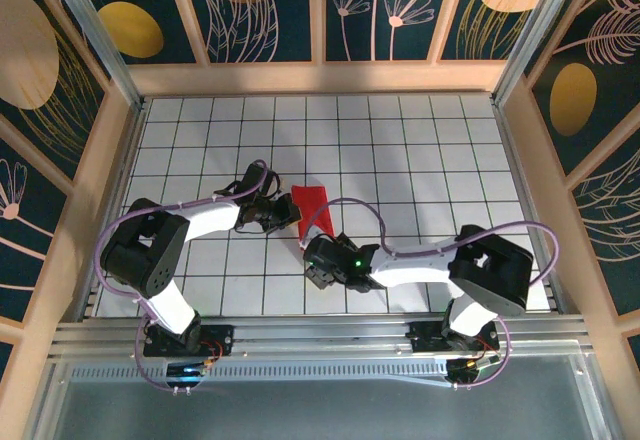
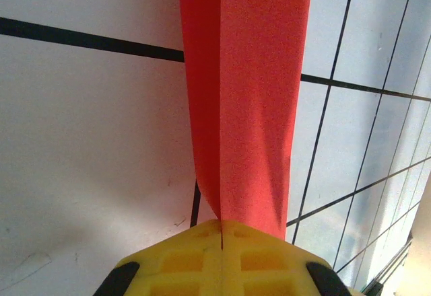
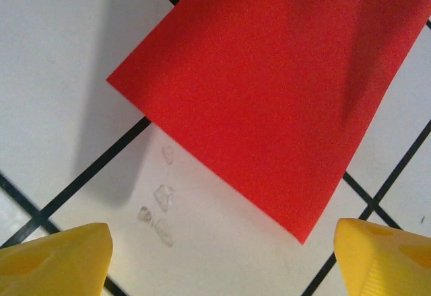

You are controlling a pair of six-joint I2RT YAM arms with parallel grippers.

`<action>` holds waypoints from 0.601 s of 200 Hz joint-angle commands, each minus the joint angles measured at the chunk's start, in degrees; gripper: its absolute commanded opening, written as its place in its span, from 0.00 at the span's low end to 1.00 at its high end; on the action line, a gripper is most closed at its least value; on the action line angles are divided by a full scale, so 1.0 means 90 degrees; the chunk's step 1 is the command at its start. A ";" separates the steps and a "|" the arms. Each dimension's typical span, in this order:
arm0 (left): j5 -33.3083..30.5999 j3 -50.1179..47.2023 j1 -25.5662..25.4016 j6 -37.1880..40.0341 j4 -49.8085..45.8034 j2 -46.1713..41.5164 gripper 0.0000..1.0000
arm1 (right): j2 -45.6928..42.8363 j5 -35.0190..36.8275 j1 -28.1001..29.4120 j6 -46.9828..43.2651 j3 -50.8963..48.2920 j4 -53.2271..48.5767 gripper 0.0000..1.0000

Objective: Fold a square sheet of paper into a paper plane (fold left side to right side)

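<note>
The red paper (image 3: 269, 94) lies just ahead of the right fingers (image 3: 54, 259), which are spread wide and clear of it (the left fingers (image 2: 182, 262), nearer, pinch its edge).

The top external view looks steeply down from high behind the near edge, taking in the whole white gridded counter (image 1: 400, 140) and its patterned walls (image 1: 60, 80). The left wrist view sits very close above the counter, facing along the red sheet of paper (image 2: 249, 94) from its yellow jaws at the bottom edge. The right wrist view looks down from close range between its yellow jaws at a corner of that sheet, which all three views share.
</note>
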 commanded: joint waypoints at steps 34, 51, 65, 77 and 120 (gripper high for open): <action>0.0129 0.0195 -0.0079 -0.0119 -0.0100 -0.0069 0.00 | 0.0518 0.0616 0.0035 -0.0614 0.0602 0.0605 0.78; 0.0129 0.0215 -0.0084 -0.0117 -0.0100 -0.0056 0.00 | 0.0633 0.0611 0.0013 -0.0675 0.0699 0.0718 0.74; 0.0134 0.0217 -0.0089 -0.0119 -0.0102 -0.0047 0.00 | 0.0705 0.0600 -0.0001 -0.0741 0.0775 0.0778 0.71; 0.0136 0.0220 -0.0094 -0.0106 -0.0100 -0.0043 0.00 | 0.0750 0.0634 -0.0001 -0.0778 0.0835 0.0825 0.69; 0.0151 0.0225 -0.0096 -0.0103 -0.0100 0.0007 0.00 | 0.0777 0.0587 -0.0036 -0.0813 0.0910 0.0777 0.49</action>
